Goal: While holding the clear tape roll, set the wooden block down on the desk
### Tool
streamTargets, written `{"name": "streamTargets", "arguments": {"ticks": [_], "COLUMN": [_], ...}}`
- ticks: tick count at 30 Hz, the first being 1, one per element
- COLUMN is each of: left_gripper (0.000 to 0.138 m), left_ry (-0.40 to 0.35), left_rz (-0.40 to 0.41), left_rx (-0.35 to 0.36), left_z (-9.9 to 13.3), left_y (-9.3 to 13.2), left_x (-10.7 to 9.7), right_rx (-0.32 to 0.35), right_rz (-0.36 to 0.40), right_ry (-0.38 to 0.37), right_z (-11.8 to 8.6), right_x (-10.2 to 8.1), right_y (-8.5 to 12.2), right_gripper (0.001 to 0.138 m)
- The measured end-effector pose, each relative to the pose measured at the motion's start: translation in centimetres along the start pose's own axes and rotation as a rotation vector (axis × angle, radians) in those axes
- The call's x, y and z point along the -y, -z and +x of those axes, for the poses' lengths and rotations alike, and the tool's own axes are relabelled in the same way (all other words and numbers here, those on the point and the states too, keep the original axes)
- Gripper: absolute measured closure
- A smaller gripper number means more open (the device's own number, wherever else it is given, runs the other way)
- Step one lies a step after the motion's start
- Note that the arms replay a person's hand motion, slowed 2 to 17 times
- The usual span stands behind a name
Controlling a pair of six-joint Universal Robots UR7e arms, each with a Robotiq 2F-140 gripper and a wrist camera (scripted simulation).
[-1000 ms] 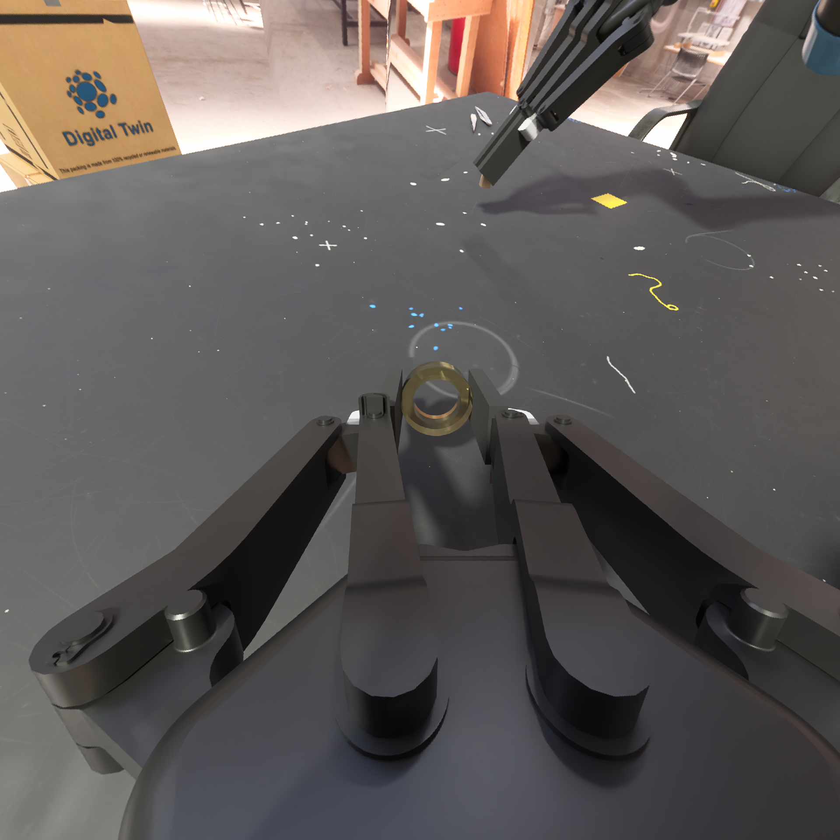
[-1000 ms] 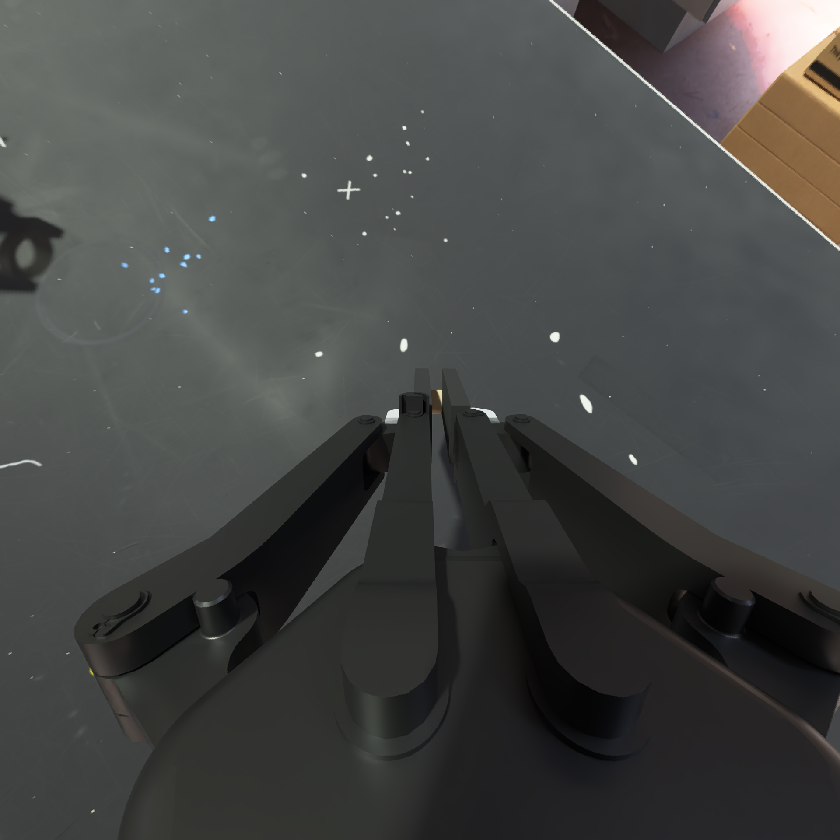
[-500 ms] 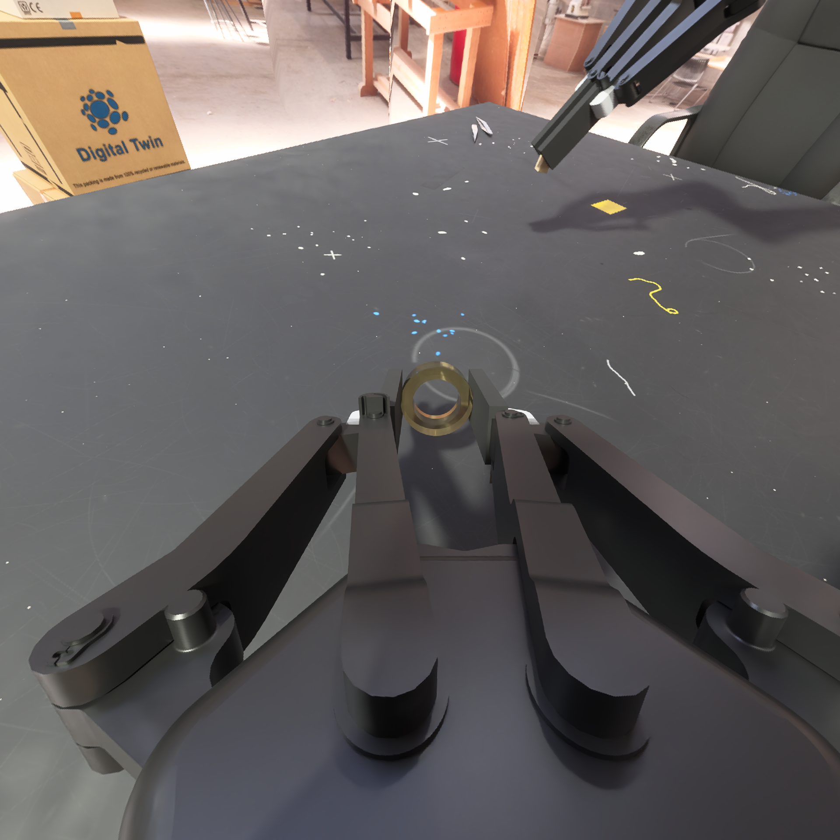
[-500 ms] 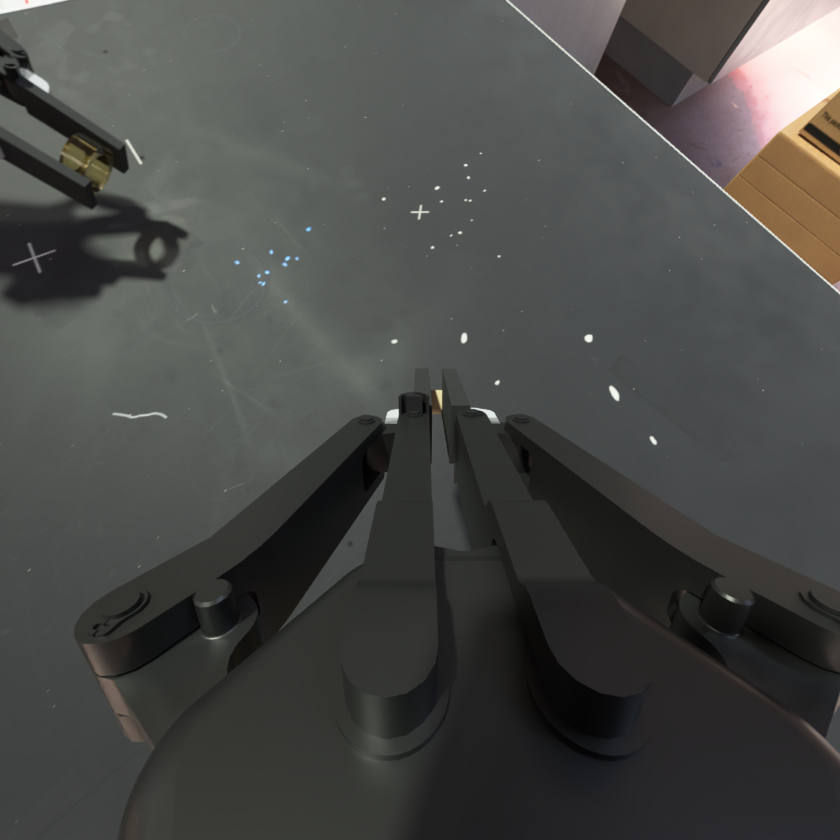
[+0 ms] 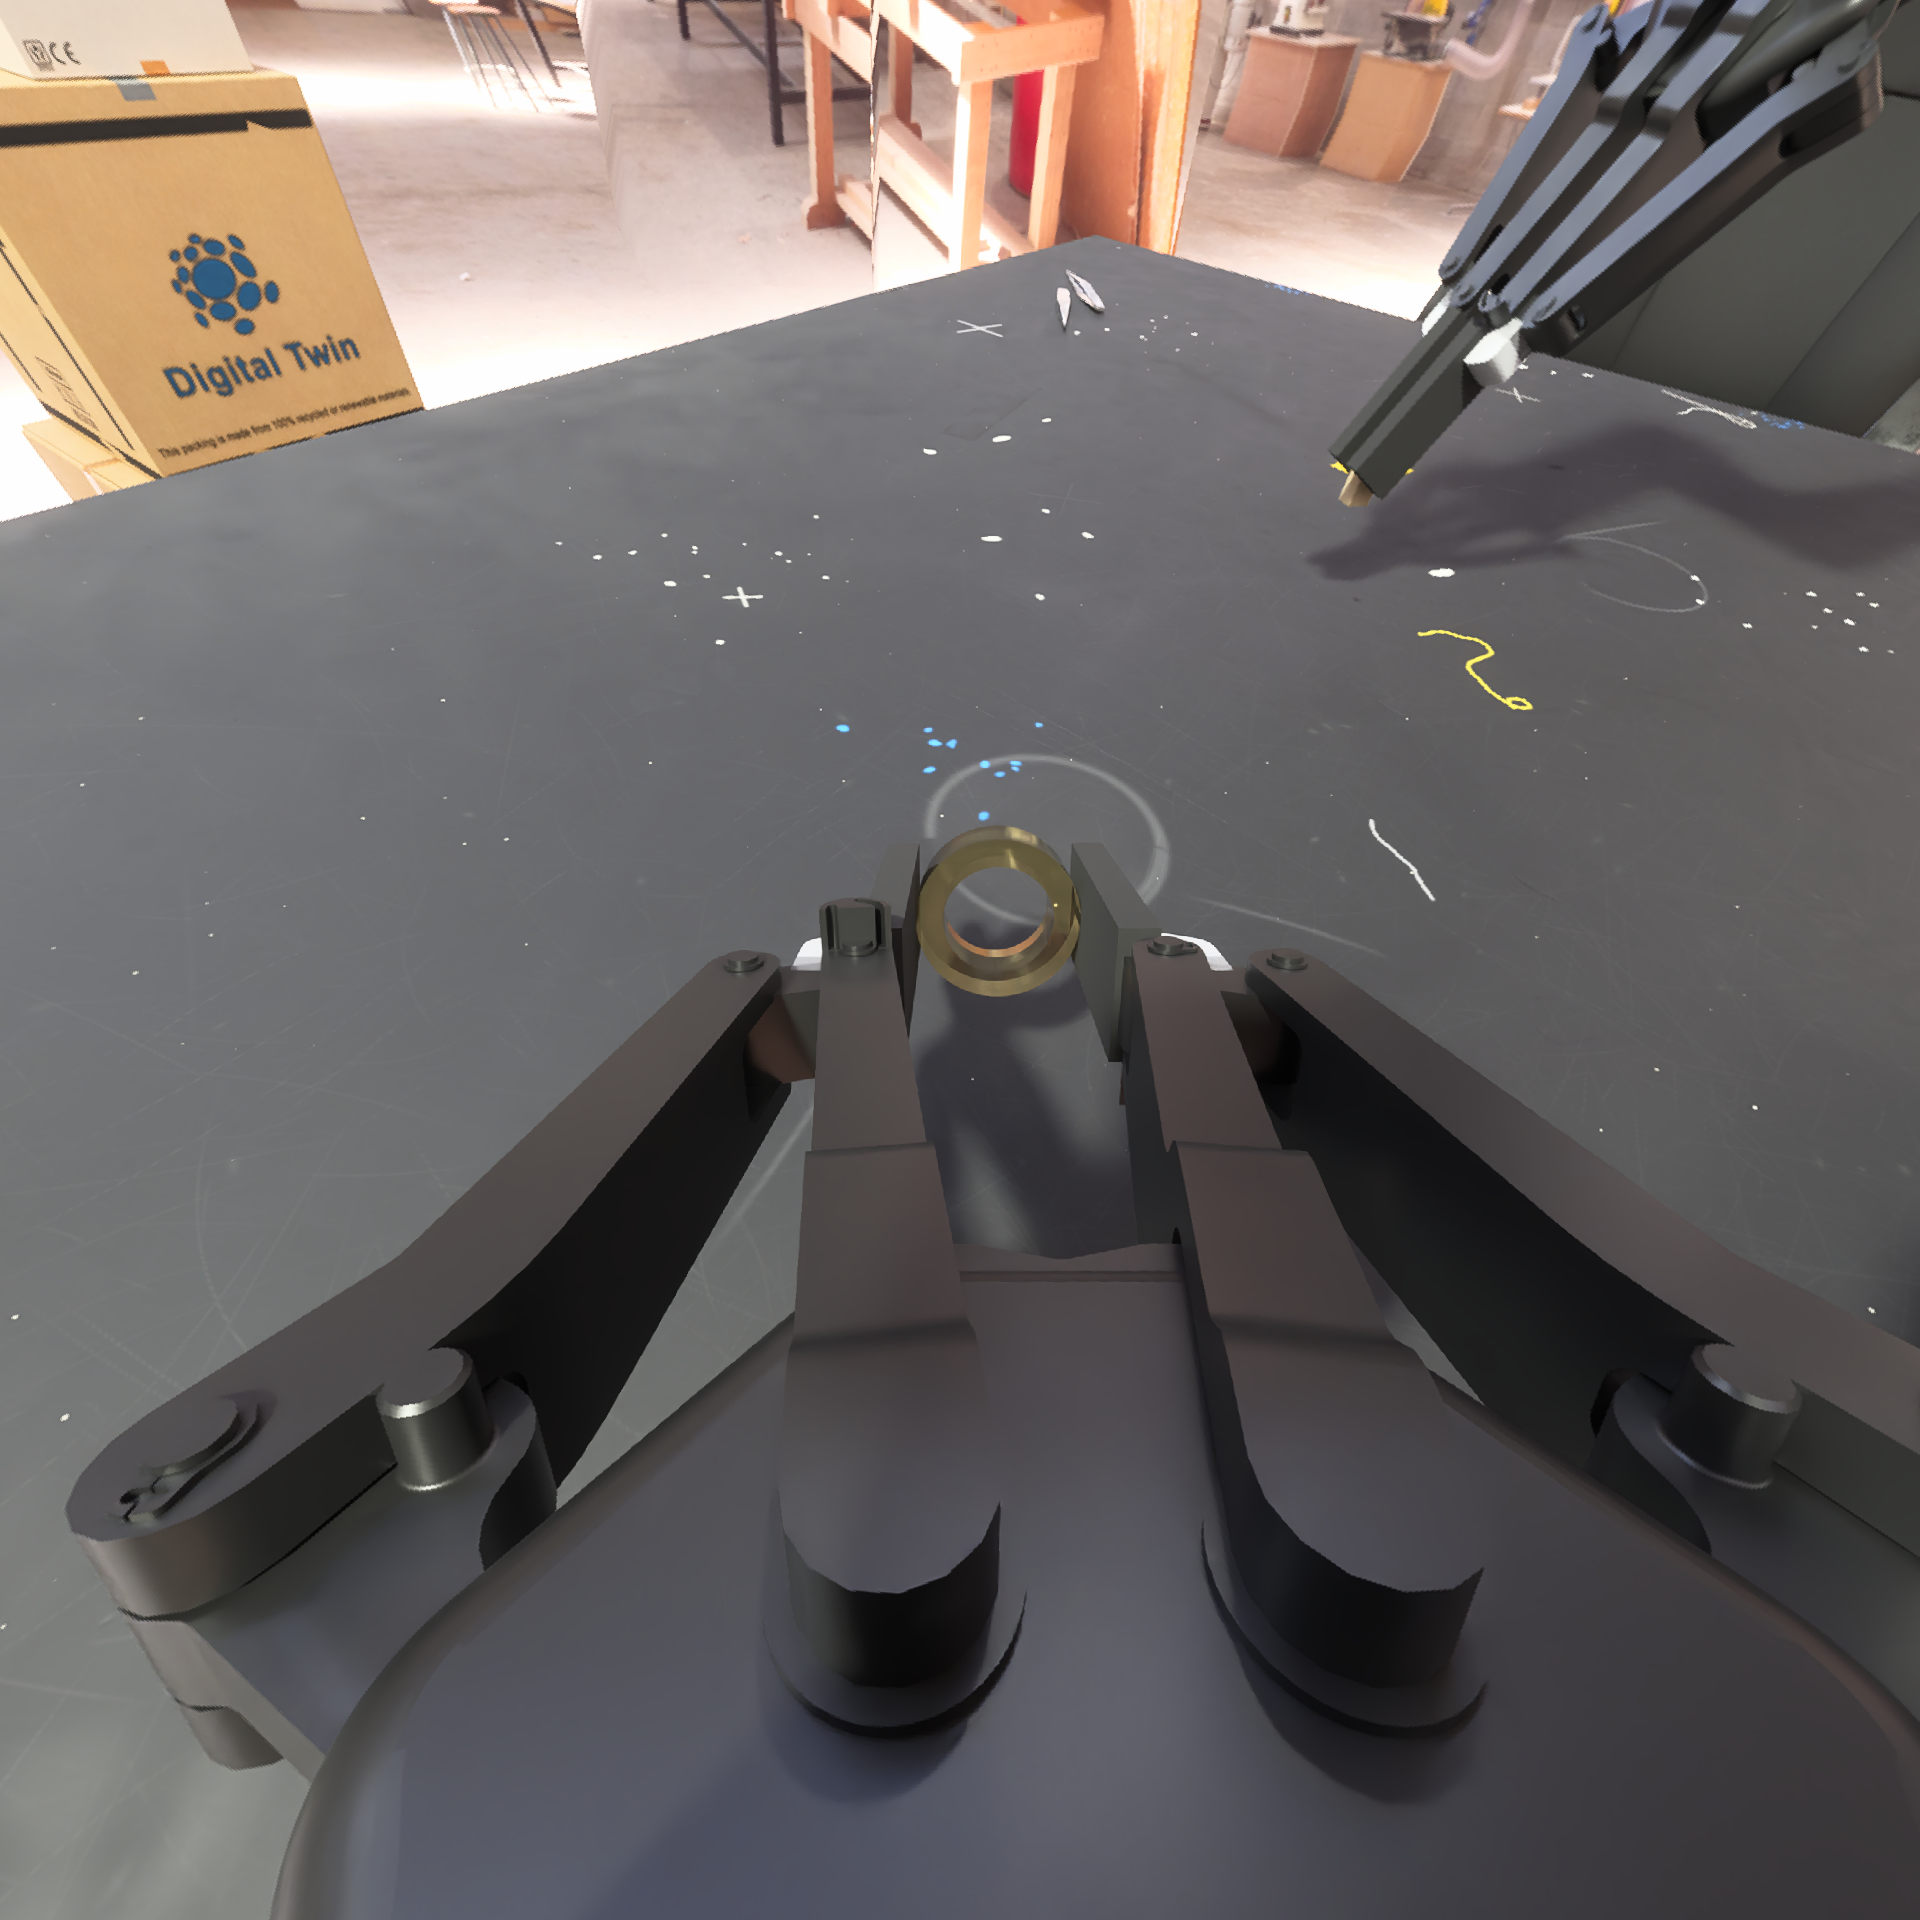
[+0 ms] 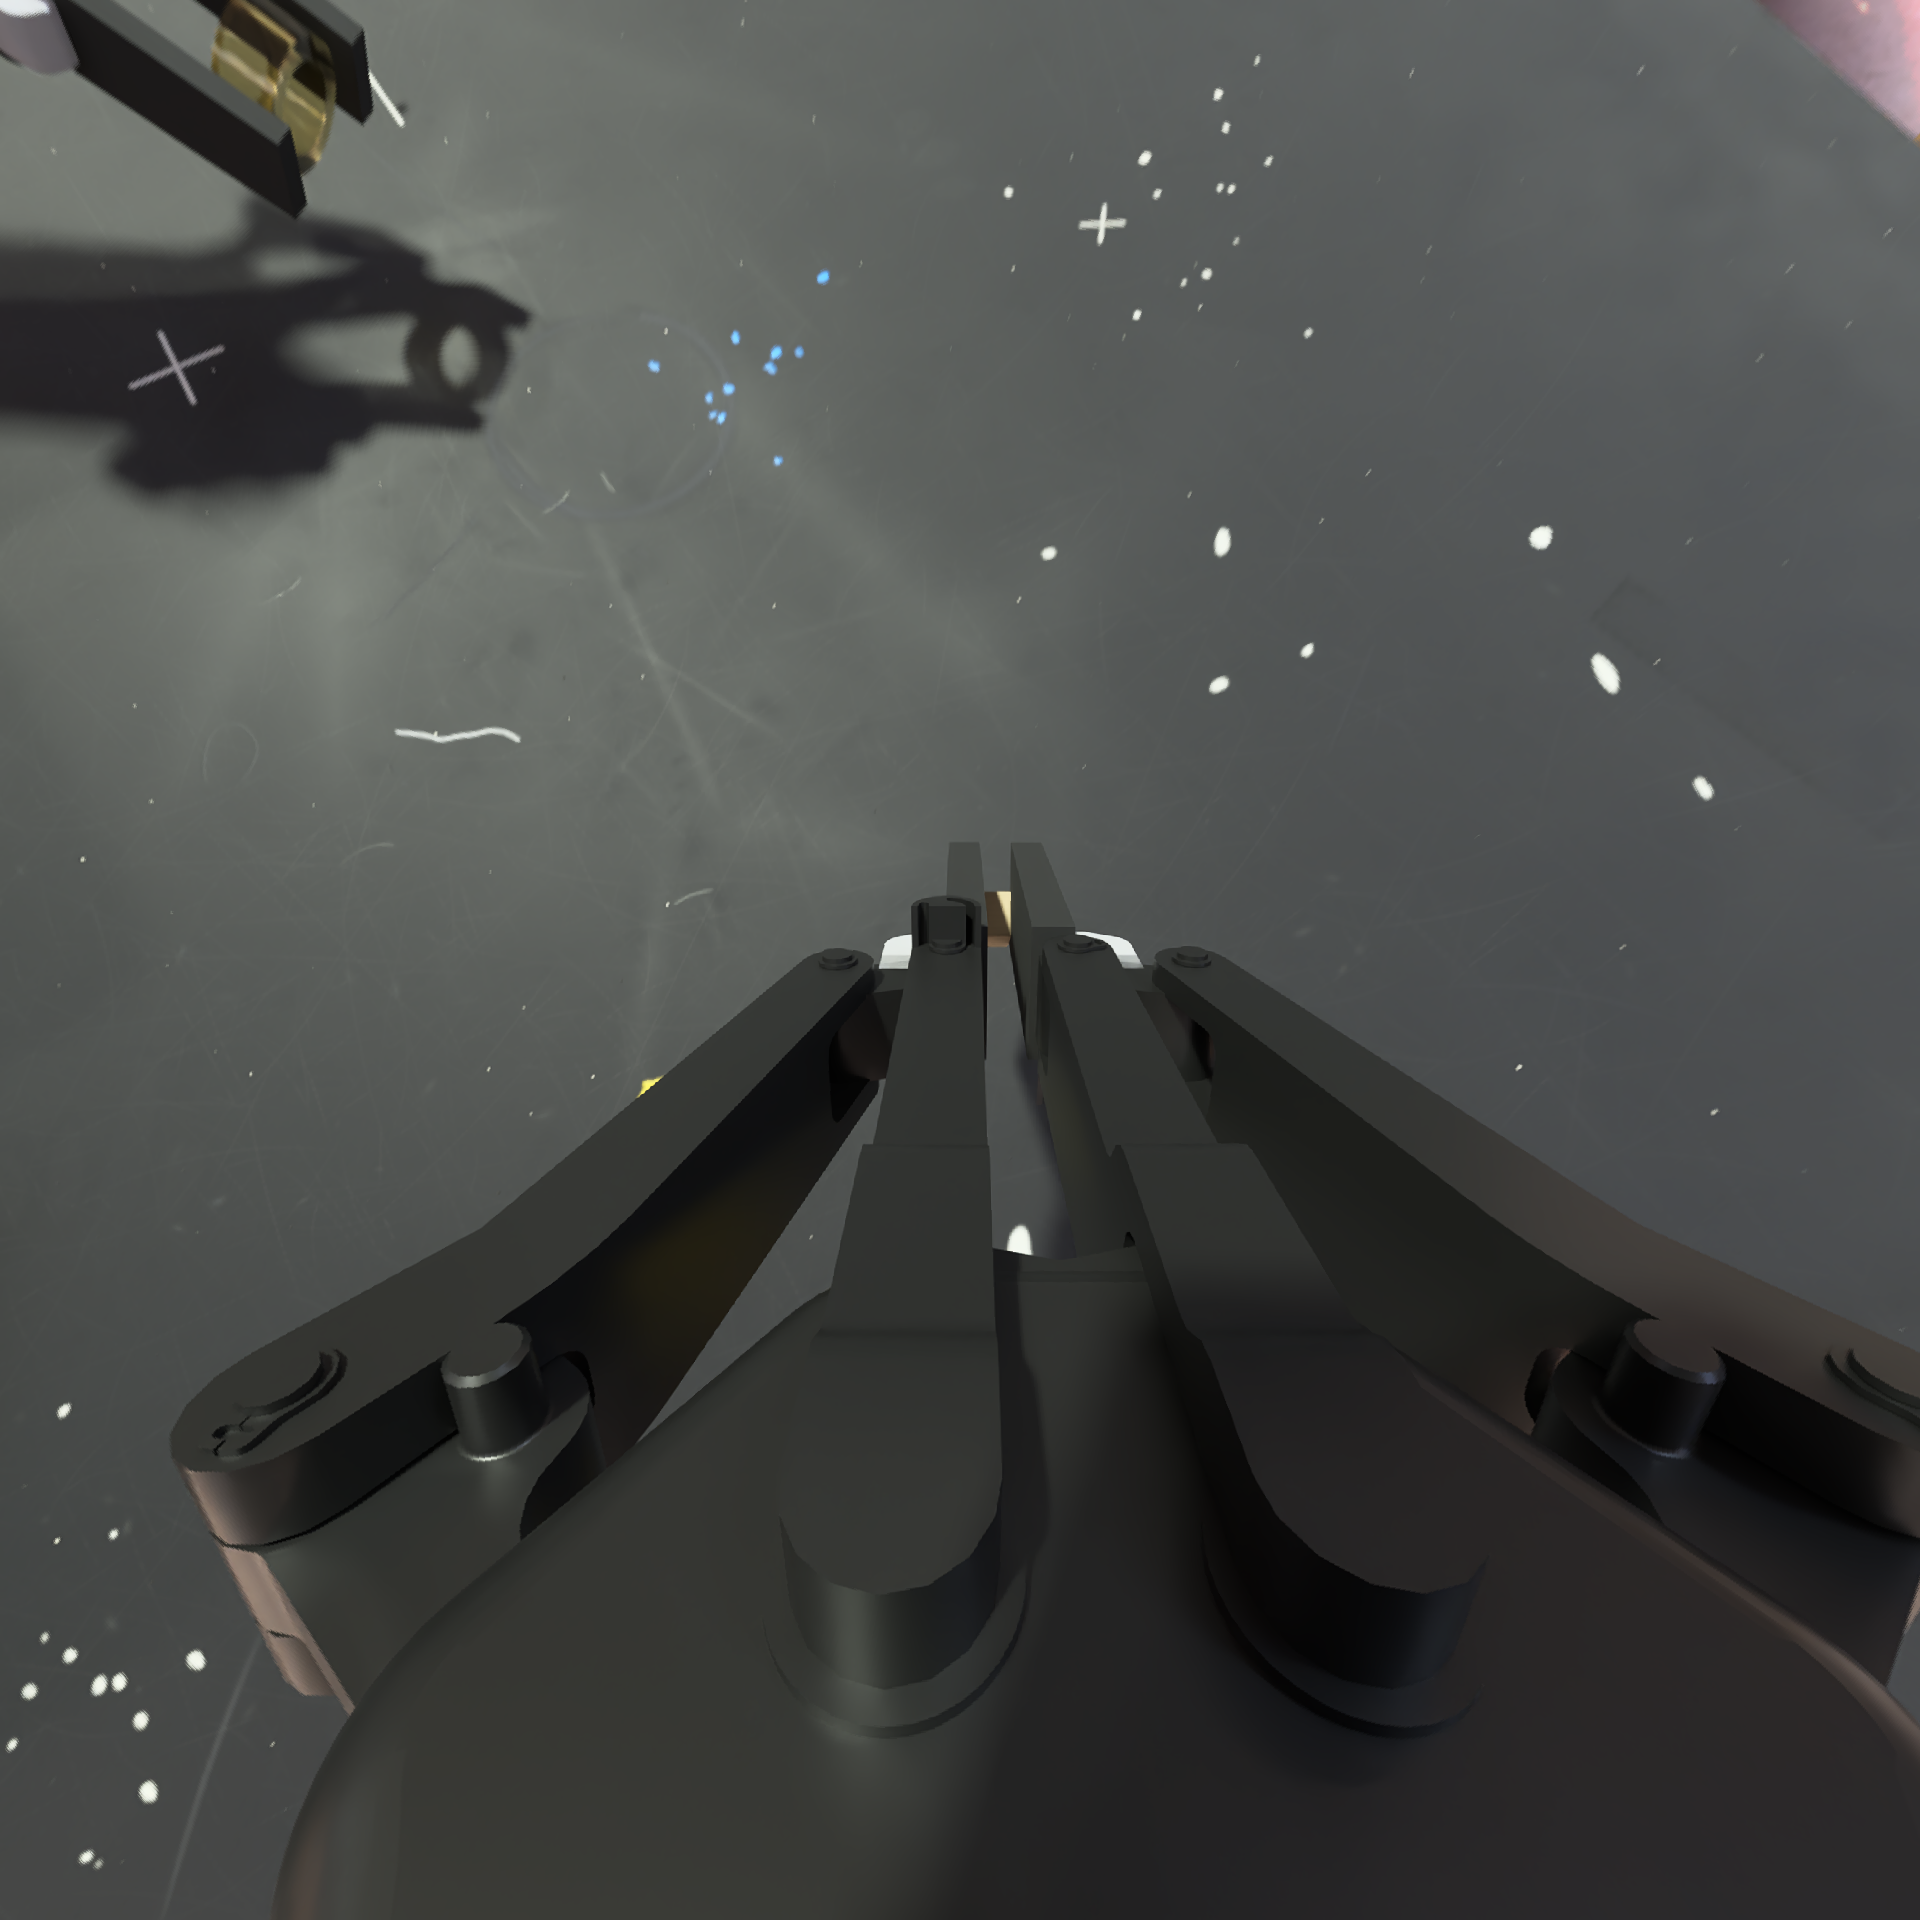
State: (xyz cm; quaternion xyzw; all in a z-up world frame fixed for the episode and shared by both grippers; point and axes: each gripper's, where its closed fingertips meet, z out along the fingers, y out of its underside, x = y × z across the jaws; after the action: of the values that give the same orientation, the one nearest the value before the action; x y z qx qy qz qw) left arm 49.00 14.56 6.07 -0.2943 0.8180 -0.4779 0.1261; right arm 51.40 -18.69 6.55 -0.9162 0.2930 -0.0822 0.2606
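Left wrist view: left gripper (image 5: 995,914) pinching translucent amber clear tape roll (image 5: 997,912) above scuffed dark grey desk (image 5: 520,727); right gripper (image 6: 995,883) clamped on small tan wooden block (image 6: 1000,918), aloft. Risk: block tumbling if released high. Cardboard box (image 5: 197,260), wooden shelving (image 5: 987,114) beyond.

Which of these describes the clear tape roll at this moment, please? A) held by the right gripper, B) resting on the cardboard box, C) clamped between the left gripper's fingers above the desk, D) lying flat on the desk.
C: the clear tape roll sits pinched in the left gripper, its shadow cast on the desk below.
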Motion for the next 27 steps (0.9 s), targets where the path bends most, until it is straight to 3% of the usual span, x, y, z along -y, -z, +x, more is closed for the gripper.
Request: {"name": "streamTargets", "arguments": {"ticks": [7,12,19,27], "left_gripper": [0.100,0.100,0.100,0.100], "left_ry": [-0.008,-0.019,-0.026,-0.039], "left_rz": [-0.005,-0.005,-0.013,-0.020], "left_rx": [-0.005,-0.004,-0.004,0.000], "left_z": [0.3,0.6,0.9,1.3], "left_y": [-0.1,0.0,-0.2,-0.4], "left_x": [0.0,0.2,0.3,0.5], "right_rx": [-0.003,-0.010,-0.010,-0.012], "right_rz": [-0.055,-0.071,-0.027,-0.020], "right_ry": [-0.030,-0.049,-0.075,-0.067], "right_z": [-1.1,-1.6,-1.9,-1.7], "right_x": [-3.6,-5.1,-5.2,-5.0], "right_y": [-1.2,-2.2,-2.4,-1.7], "right_gripper": [0.131,0.131,0.131,0.119]}}
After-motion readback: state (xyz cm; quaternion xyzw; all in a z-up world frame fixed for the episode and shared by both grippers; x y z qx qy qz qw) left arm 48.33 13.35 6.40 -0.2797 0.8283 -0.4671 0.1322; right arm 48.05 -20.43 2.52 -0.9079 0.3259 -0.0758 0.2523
